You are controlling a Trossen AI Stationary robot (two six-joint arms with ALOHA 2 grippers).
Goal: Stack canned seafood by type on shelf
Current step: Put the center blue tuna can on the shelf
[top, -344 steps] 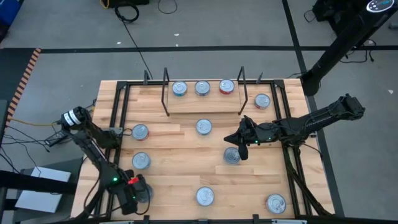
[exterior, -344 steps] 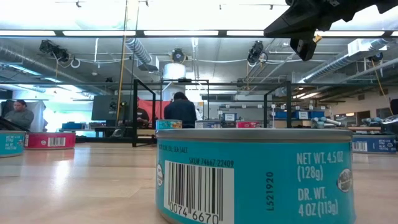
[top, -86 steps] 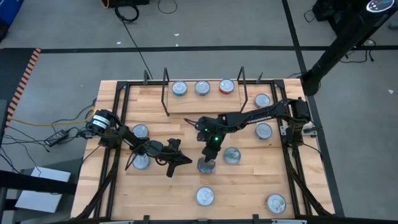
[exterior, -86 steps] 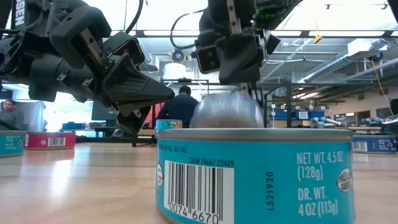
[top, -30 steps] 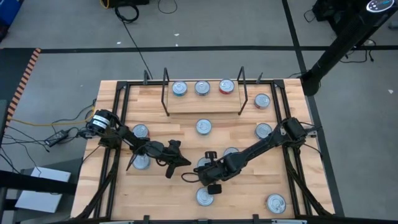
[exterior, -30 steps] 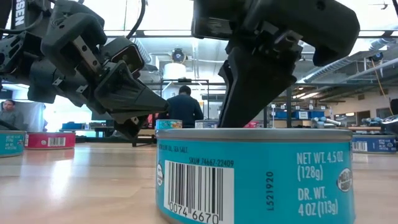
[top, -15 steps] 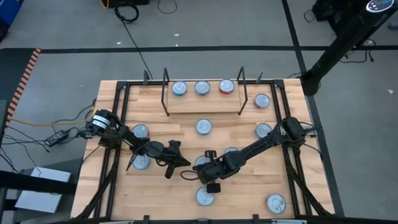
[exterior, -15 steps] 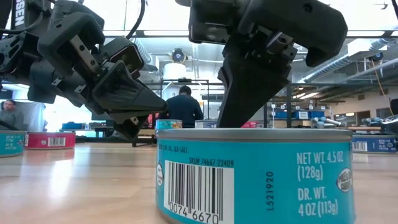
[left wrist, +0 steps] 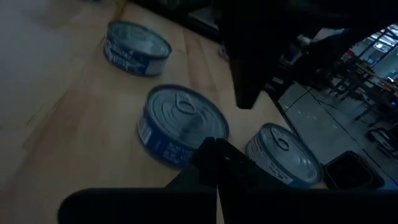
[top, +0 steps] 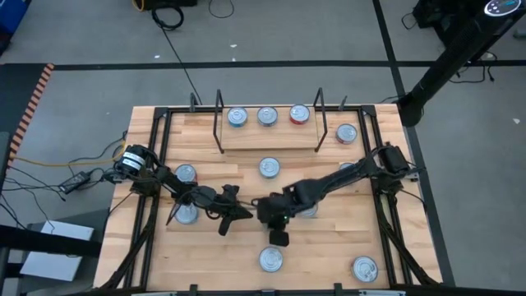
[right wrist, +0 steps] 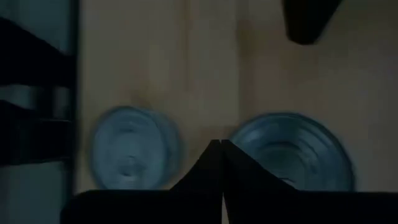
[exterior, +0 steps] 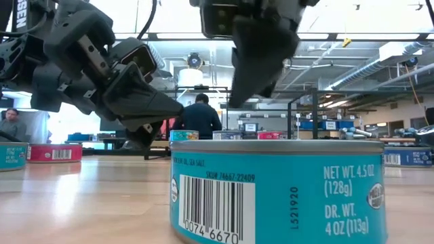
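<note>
Only the low view reads the near tin's [exterior: 278, 190] teal label, while both wrist views show the left tool [left wrist: 216, 163] and right tool [right wrist: 221, 149] pressed together, empty.

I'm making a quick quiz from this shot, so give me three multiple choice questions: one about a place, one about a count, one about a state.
1. Where is the red-labelled tin?
A. on the shelf
B. at the table's near edge
C. in a gripper

2. How many tins sit on the shelf?
A. one
B. three
C. five

3. How are the right gripper fingers?
A. wide open
B. shut on a tin
C. shut, holding nothing

Answers: 1 A, it stands rightmost in the shelf row. 2 B, three lids lie between the wire uprights. 3 C, the right wrist view shows the fingers meeting with nothing between.
</note>
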